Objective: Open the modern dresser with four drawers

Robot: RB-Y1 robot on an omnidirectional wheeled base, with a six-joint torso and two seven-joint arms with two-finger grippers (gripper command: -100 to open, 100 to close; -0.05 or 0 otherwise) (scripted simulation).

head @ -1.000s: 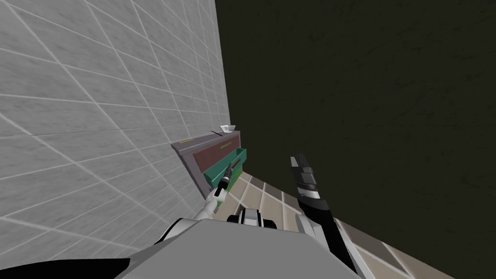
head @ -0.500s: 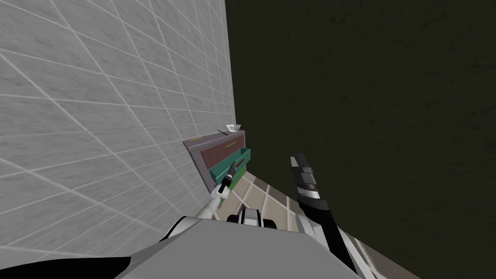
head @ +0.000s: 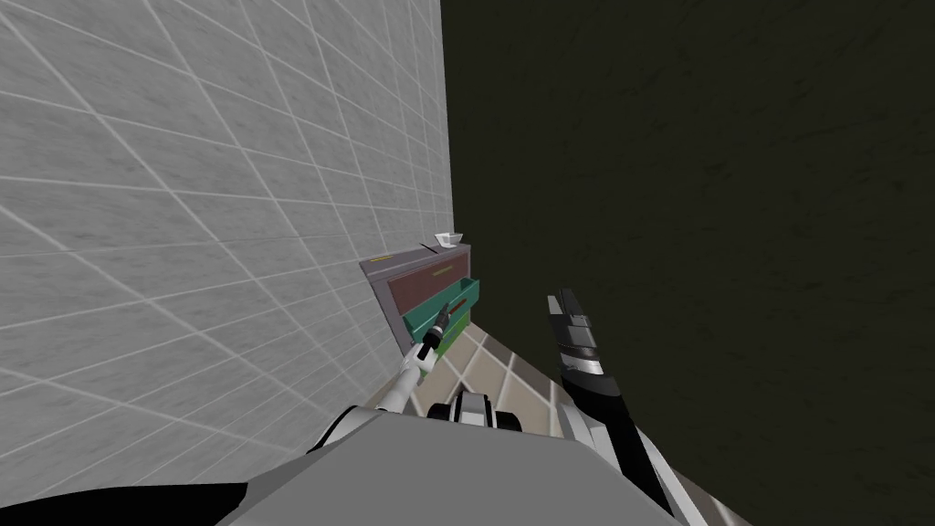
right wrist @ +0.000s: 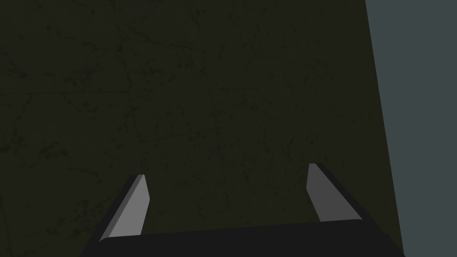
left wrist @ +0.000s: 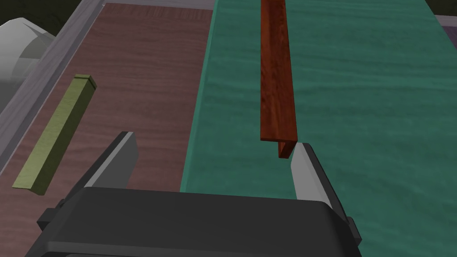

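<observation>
the dresser is set against the tiled wall on the left, far ahead. its green drawer stands proud of the brown drawer above it, so it is judged partly open. the left gripper is held at the near end of the red-brown handle with fingers apart and nothing clamped. the handle's end lies just inside one finger, likely for hooking. the right gripper is held spread beside the dark wall, out of the way. open floor is left in front for further travel.
</observation>
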